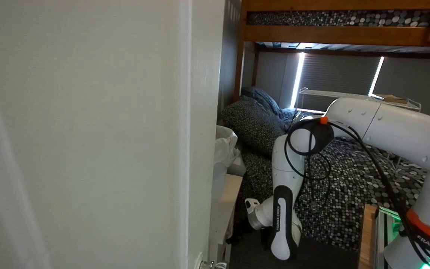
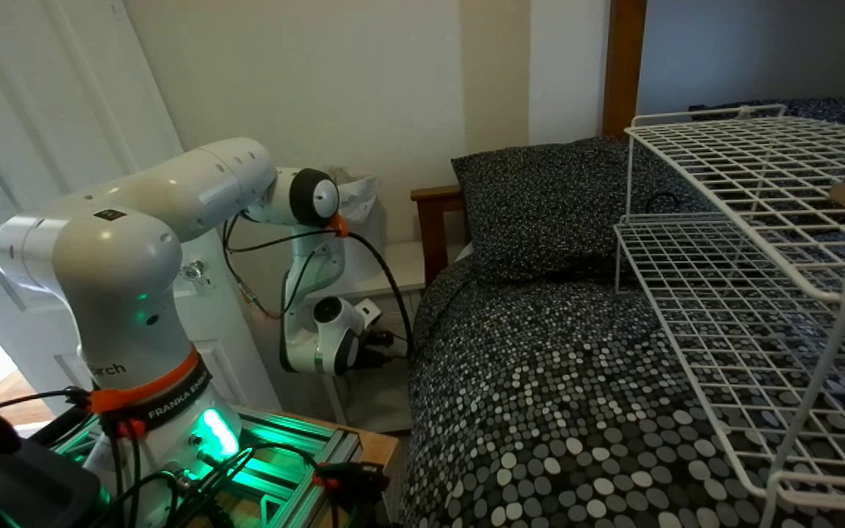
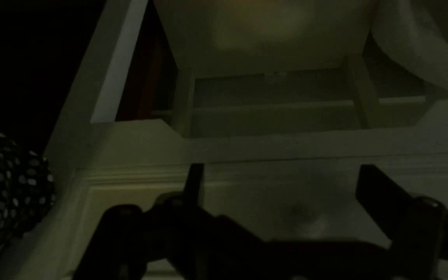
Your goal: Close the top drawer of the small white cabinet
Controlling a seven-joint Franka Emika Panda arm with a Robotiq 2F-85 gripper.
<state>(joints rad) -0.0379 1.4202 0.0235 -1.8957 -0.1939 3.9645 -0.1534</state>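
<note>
from the left in an exterior view, we see a white door [image 2: 48,88], then the robot arm [image 2: 180,191]; its base [image 2: 136,337] reads "franka emika", with "arch", the visible end of a word, higher up. next comes the small white cabinet [image 2: 402,265], between the door and the dotted bed [image 2: 525,396], then a white wire rack [image 2: 725,214]. in an exterior view we also read "franka emika" running up a link [image 1: 282,220], and "franka" on the base at right. in the dim wrist view, bedding [image 3: 10,186] shows at left; then the gripper [image 3: 282,181], its two fingers spread wide before the cabinet's panelled front [image 3: 247,206], which lies below a shadowed recess [image 3: 278,116]. whether it touches the cabinet, or which part there is the top drawer, we cannot tell.
</note>
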